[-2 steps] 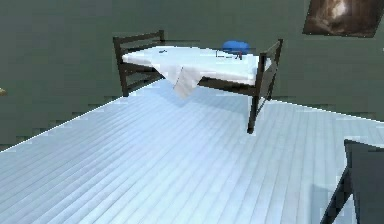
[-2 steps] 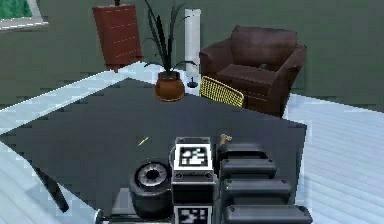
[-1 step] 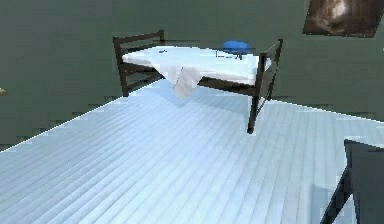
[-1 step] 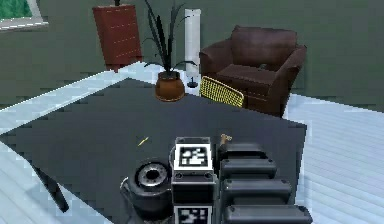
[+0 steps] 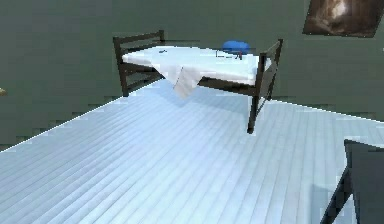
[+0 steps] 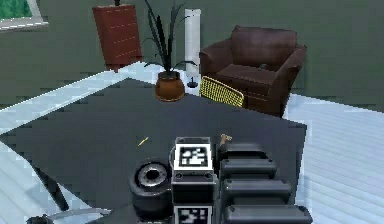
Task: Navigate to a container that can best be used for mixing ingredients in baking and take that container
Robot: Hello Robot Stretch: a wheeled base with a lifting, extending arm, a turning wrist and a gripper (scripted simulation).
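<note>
Blue bowl-like blob point(image 5: 236, 46) on bed point(image 5: 170, 66) at 1 o'clock, well off: drive close and square the arm side to it; hand point(image 6: 80, 213) by tabletop point(image 6: 100, 125), grip can't tell.

We see a bed point(image 5: 190, 62) of dark wood draped in white cloth on a pale plank floor point(image 5: 150, 160); a brown leather armchair point(image 6: 255, 60) behind the matt black bench point(image 6: 100, 125).
</note>
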